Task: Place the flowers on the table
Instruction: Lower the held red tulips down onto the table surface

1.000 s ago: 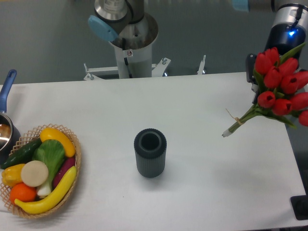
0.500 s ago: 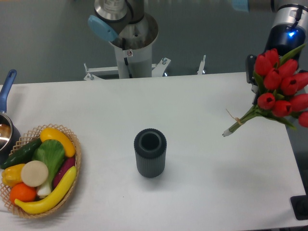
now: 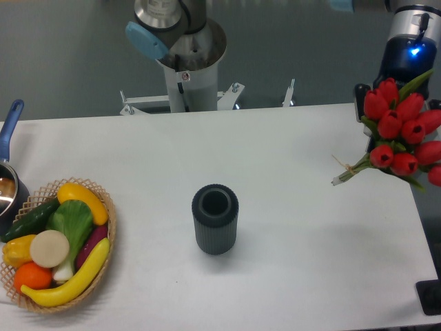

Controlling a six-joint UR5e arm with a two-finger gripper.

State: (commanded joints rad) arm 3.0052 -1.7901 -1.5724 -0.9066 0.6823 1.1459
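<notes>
- Red tulip bunch, the flowers (image 3: 400, 127), way over at the right edge of the table (image 3: 296, 207), blooms up by the far right corner, stems with the tan string pointing left over the white top.
- Not lying flat but held well above the surface.
- Gripper (image 3: 365, 110) mostly hidden behind the blooms, just a dark bit showing at the bunch's left side; fingers not visible, so can't tell whether spread or pinching.
- Dark ribbed vase (image 3: 215, 218) upright mid-table, well apart from the bunch.
- Basket of vegetables (image 3: 56, 245) far left, saucepan (image 3: 8, 183) poking in just behind.
</notes>
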